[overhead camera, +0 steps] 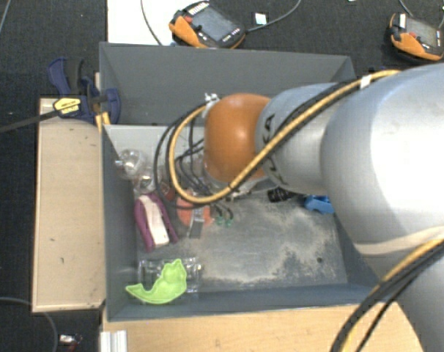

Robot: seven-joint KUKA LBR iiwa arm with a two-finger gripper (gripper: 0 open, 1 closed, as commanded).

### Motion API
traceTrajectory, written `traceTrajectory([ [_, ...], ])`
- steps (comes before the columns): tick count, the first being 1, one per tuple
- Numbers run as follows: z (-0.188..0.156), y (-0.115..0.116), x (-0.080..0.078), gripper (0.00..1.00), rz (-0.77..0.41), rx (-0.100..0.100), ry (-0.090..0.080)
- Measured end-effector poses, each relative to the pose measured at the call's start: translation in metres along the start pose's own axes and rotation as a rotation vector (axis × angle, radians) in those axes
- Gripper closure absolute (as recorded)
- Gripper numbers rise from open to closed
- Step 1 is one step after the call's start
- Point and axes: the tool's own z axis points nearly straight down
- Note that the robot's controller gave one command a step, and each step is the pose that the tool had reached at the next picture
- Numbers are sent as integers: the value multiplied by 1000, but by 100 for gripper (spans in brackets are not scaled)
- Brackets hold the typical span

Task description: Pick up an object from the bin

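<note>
Nearest the cam: the arm [383,160], big and silver-grey, comes in from view's R and hangs over that side of the bin [222,303].

Front L corner of bin: bright green soft-looking thing [160,286] in a clear wrapper. It lies vs the front wall, well apart from the tool.

Next back, L side of floor: purple-and-white packet [152,222], lying roughly front-to-back, a bit tilted. Just R of it is a red-orange thing [184,215], partly hidden by wrist hardware. The tool [198,222] sits low right there, L-ctr of the floor, at the red-orange thing and just beside the packet. Tool's state: can't tell, as cover and cables block it. Can't tell either whether anything is gripped. A tiny green bit [223,222] lies just R of the tool.

Farther R, past a dusty grey floor patch: blue thing [319,204] w/ a black thing [279,194] near it, both partly under the arm.

Above the tool: orange cover [233,138] round the wrist, w/ black and yellow cables [171,163] looped on its L.

Farther back, L side: clear shiny thing [130,163], near the L wall.

Beyond the back wall: orange-and-black device [207,26] on a dark surface.
</note>
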Motion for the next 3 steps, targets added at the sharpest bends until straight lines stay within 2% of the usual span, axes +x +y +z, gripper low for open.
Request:
traceTrajectory([
  [1,0,0,0,100,1,0,0],
  [3,-26,0,-1,100,2,-3,-6],
])
